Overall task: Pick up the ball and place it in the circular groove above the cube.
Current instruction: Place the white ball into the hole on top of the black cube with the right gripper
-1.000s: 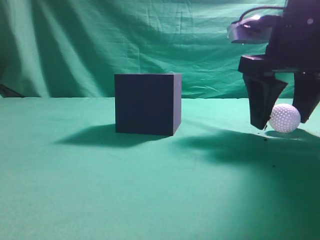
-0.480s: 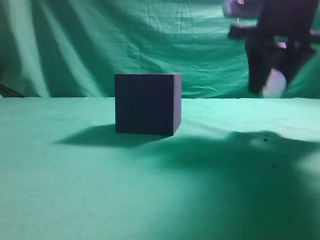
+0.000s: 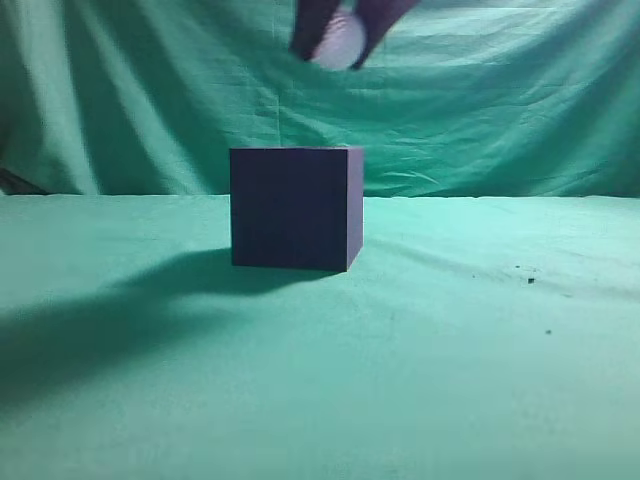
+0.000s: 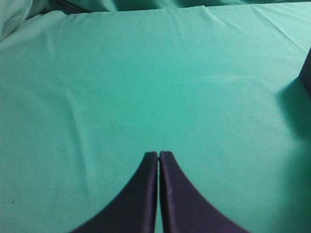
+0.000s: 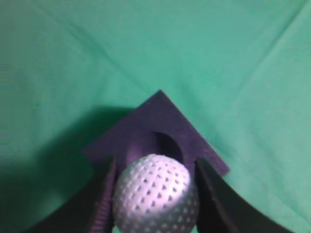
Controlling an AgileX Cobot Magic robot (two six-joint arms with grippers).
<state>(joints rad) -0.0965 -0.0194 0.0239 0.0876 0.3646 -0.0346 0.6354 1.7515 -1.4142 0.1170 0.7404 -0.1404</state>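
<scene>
A: What takes up most of the scene?

B: The green cloth (image 3: 420, 380), which covers the table and hangs as a creased backdrop behind it. In the exterior view a broad shadow lies across its left foreground.

A: And the next largest thing?

B: The cube (image 3: 295, 208), dark navy, sitting on the cloth a little left of centre, one flat face turned toward the camera. From the right wrist view its top face (image 5: 155, 133) shows as a diamond with a round groove (image 5: 163, 145) sunk into it.

A: Where are the arms?

B: The right gripper (image 3: 338, 35) hangs at the top edge of the exterior view, above the cube and slightly to its right. Only its dark finger ends are in frame. The left gripper (image 4: 159, 156) sits low over bare cloth with its two dark fingers pressed flat together, nothing between them; a sliver of the cube shows at that view's right edge.

A: And the ball?

B: The white dimpled ball (image 5: 154, 194) is pinched between the right gripper's two fingers, held in the air well clear of the cube. In the wrist view it partly covers the groove.
</scene>
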